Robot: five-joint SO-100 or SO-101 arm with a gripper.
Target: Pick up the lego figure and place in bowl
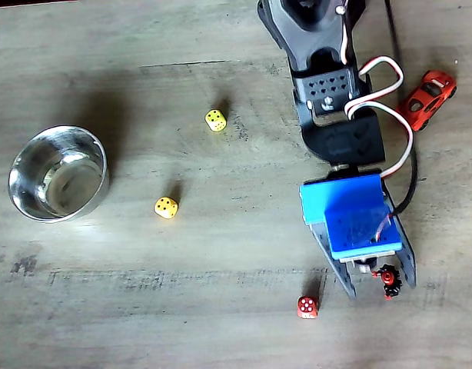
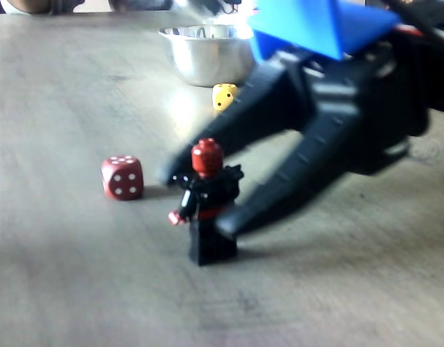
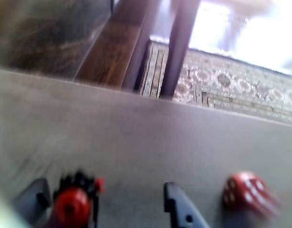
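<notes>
The lego figure (image 1: 389,281), black with a red head, stands upright on the wooden table near the front right. My gripper (image 1: 380,288) is open and low over the table, its two black fingers on either side of the figure without closing on it. In a fixed view from low down, the figure (image 2: 207,206) stands between the fingertips (image 2: 225,225). The wrist view shows the figure (image 3: 73,205) close to the left finger (image 3: 34,202). The steel bowl (image 1: 21,192) sits far off at the left, nothing visible inside it.
A red die (image 1: 307,307) lies just left of the gripper. Two yellow dice (image 1: 166,207) (image 1: 215,120) rest between the arm and the bowl. A red-orange toy car (image 1: 427,98) is parked at the right beside the arm's cables.
</notes>
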